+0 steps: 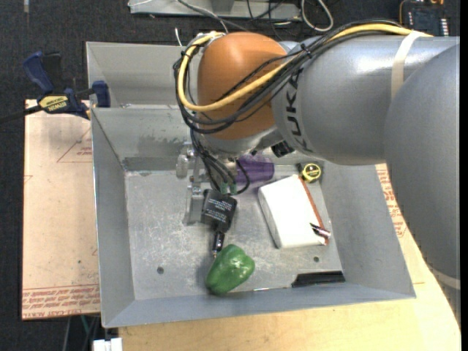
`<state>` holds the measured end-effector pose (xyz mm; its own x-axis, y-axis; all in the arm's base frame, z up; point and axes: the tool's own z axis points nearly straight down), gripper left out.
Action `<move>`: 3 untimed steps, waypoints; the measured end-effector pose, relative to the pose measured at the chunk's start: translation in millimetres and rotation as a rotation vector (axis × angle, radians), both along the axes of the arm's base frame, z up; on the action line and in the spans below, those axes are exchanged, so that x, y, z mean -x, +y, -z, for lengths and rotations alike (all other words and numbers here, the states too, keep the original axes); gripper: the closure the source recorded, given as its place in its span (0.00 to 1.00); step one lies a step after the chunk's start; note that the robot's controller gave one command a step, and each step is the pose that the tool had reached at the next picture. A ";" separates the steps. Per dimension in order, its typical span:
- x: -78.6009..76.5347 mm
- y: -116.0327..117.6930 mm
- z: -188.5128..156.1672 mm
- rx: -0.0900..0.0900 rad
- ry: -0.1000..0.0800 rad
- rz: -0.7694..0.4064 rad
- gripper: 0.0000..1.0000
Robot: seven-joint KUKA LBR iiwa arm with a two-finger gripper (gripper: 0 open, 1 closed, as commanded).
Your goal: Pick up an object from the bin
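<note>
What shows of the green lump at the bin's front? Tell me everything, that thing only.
The green lump is rounded and bumpy, like a toy bell pepper, with glossy, plastic-looking skin. It lies whole on the bin floor near the front wall, apart from the white box. A dark robot part ends at its upper edge; contact cannot be judged.

Bright, even light (faint sheen on arm [365,93]).
</note>
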<state>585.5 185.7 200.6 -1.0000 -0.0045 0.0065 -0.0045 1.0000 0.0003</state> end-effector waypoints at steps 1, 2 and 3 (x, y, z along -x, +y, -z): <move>-2.1 -1.4 -4.6 -0.001 -0.008 0.003 0.00; -20.5 -98.0 131.5 -0.004 -0.003 -0.178 0.00; -15.8 -94.2 84.2 -0.007 -0.024 -0.469 0.00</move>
<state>601.3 91.5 116.4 -0.8898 -0.4561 -0.0182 -0.4561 0.8899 0.0009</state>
